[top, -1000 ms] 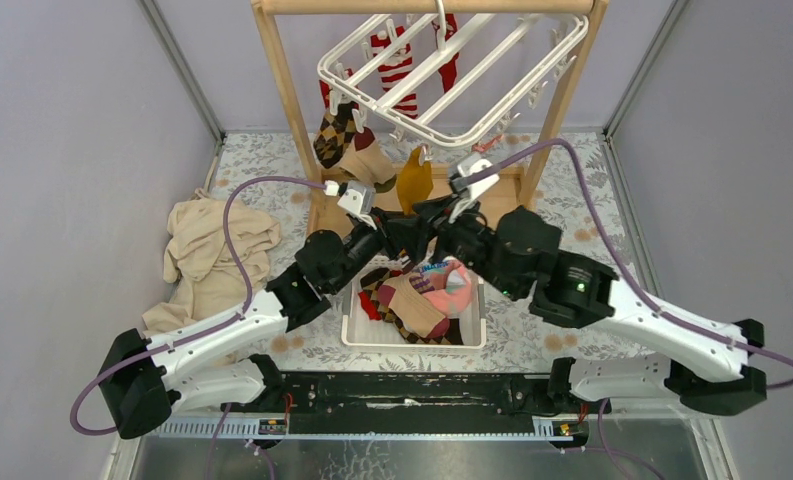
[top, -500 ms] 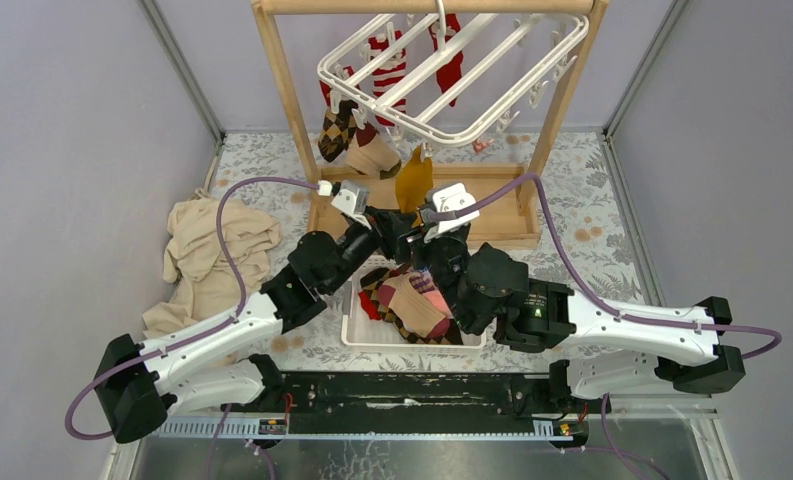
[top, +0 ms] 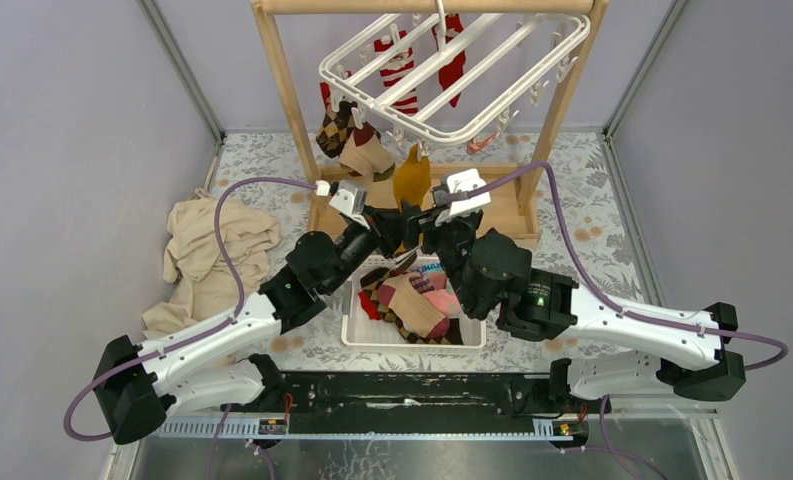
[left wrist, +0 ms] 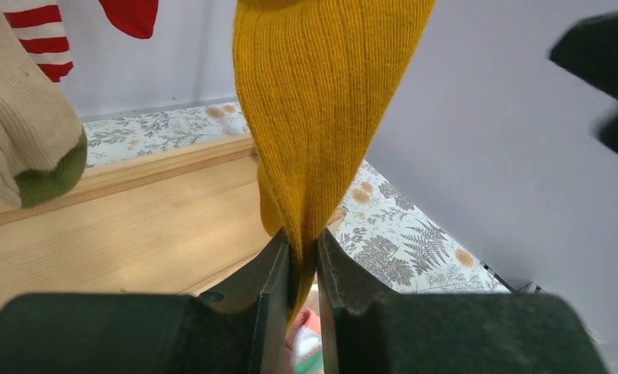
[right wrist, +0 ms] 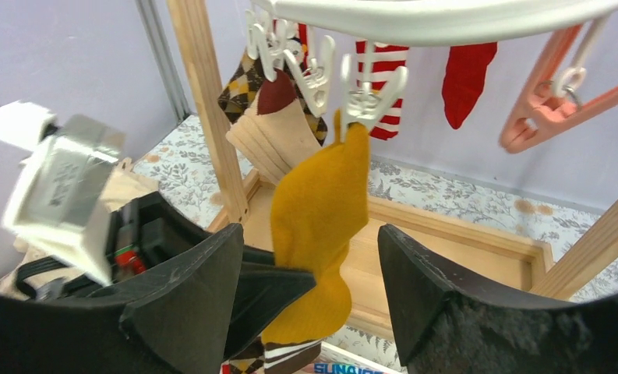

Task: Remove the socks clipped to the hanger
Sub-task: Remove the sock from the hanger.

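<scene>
The left gripper (left wrist: pixel 303 257) is clamped on the mustard sock's (left wrist: pixel 321 101) lower end. The right gripper (right wrist: pixel 309 241) is wide open near it, holding nothing. The sock hangs from 1 clip (right wrist: pixel 364 93) on the hanger's (right wrist: pixel 446 19) near edge, so pulling before that clip releases may tilt the hanger or slip the grip.

A white plastic grid hanger (top: pixel 452 70) hangs tilted from the top bar of a light wooden rack (top: pixel 282 100), with a brown-black argyle sock (top: pixel 334 128) and a red-white striped sock (top: pixel 400 62) clipped under it. A mustard yellow cloth sock (top: pixel 410 180) dangles above the rack's base, and the left gripper (top: pixel 394 218) is at its lower end, the open right gripper higher up near its middle. A white perforated basket (top: pixel 417 343) sits just in front of the rack, and a crumpled beige cloth (top: pixel 207 255) lies to the rack's left.
</scene>
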